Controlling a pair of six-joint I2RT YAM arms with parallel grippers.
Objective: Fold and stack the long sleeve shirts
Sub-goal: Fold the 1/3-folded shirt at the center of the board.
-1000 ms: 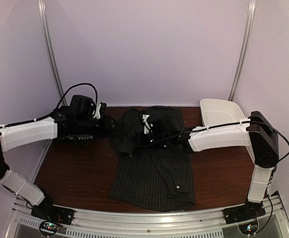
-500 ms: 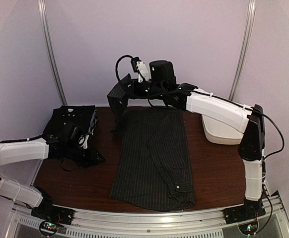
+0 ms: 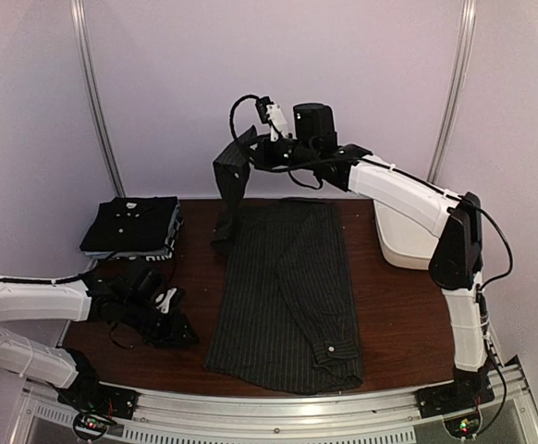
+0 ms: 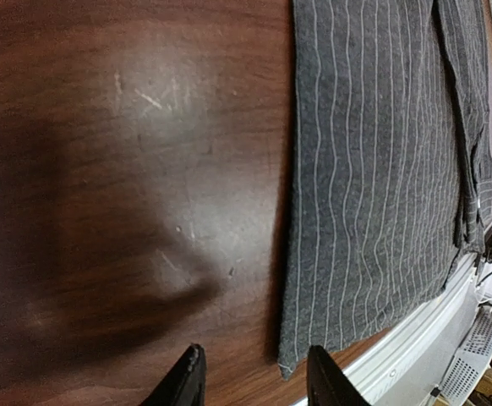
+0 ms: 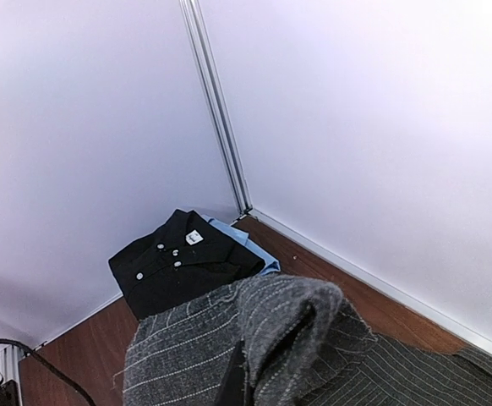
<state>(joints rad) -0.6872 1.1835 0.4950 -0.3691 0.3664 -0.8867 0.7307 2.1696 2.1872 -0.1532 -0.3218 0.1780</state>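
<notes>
While the right end effector (image 3: 248, 154) pinches the pinstriped shirt (image 3: 287, 296) aloft by one end, the left end effector (image 4: 254, 385) hovers spread, empty, over the tabletop (image 4: 102, 169); folded black shirt (image 3: 132, 225) rear-left.

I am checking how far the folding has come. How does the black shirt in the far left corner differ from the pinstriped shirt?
The black shirt is folded into a small rectangle; the pinstriped shirt lies spread out long. The black shirt is plain with white buttons; the pinstriped shirt is charcoal with pale lines. Nothing touches the black shirt; the right gripper holds one part of the pinstriped shirt up in the air. Both are dark cloth.
</notes>
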